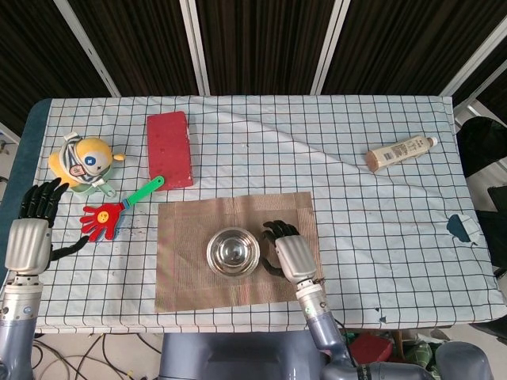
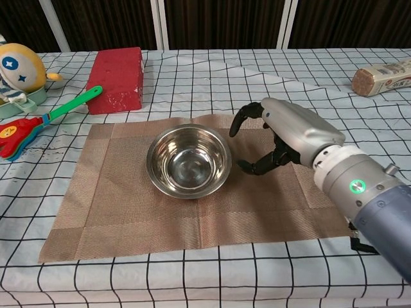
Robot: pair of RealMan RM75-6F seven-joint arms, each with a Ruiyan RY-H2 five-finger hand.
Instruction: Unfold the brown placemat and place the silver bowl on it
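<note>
The brown placemat (image 1: 190, 277) (image 2: 115, 205) lies unfolded and flat near the table's front edge. The silver bowl (image 1: 233, 252) (image 2: 189, 161) stands upright in the middle of it. My right hand (image 1: 290, 253) (image 2: 289, 131) hovers just right of the bowl, apart from it, with its fingers spread and holding nothing. My left hand (image 1: 30, 233) hovers over the table's left edge, fingers spread, and shows only in the head view.
A red brick (image 1: 169, 148) (image 2: 117, 77) lies behind the mat. A red and green hand-shaped clapper (image 1: 111, 210) (image 2: 38, 119) and a yellow doll (image 1: 83, 161) (image 2: 19, 70) sit at the left. A tube (image 1: 400, 151) (image 2: 382, 76) lies at the far right.
</note>
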